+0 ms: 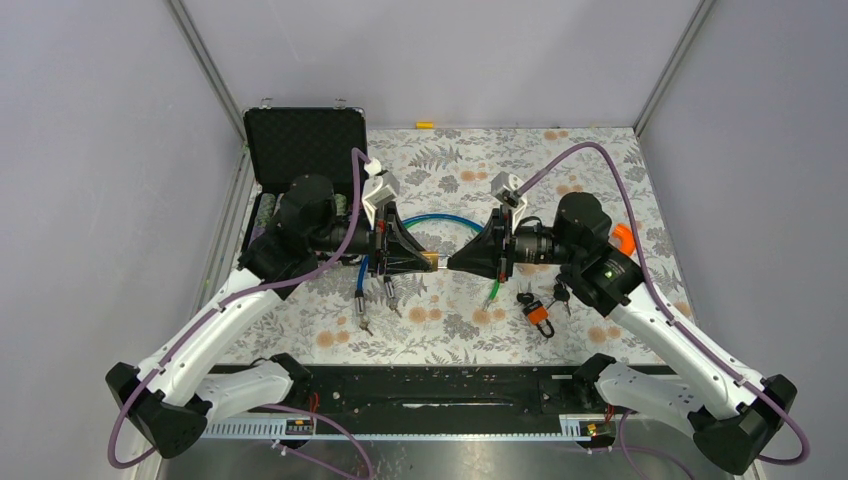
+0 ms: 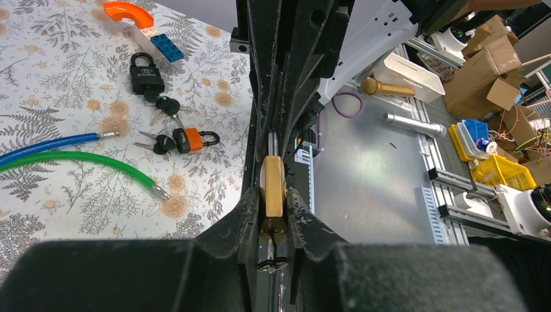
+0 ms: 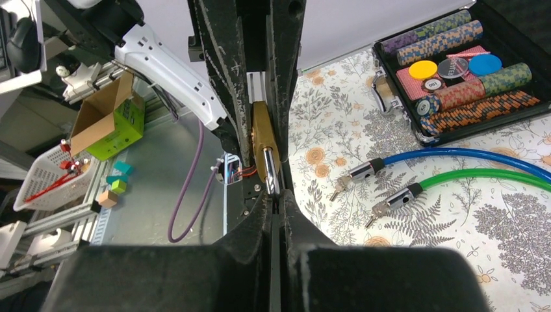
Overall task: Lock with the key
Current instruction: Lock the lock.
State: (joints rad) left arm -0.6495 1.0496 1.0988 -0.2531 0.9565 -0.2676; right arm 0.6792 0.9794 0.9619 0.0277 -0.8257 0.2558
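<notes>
Where the lock is kept: the brass padlock (image 2: 273, 188) is held off the table, between two grippers met nose to nose above the patterned cloth (image 1: 600, 160).
Left gripper (image 2: 273, 218): closed hard on the brass body, which is thereby kept from twisting.
Right gripper (image 3: 276, 203): closed down to a slit, with the tip of the silver shackle (image 3: 269, 170) pinched in it.
Key (image 2: 273, 261): only a wire ring and a scrap of metal are seen under the body, between the left fingers; it is judged to be seated in the keyway, but its turn cannot be told.
Reason for the two-ended hold: each end is braced by one arm, so the shackle can be pressed home against a steadied body.
Left on the cloth: a black padlock (image 2: 146, 75) and an orange padlock (image 2: 192, 140) with their keys, well apart from the grippers.
Risk: the smooth shackle may be let slip if the push is off its axis.
</notes>
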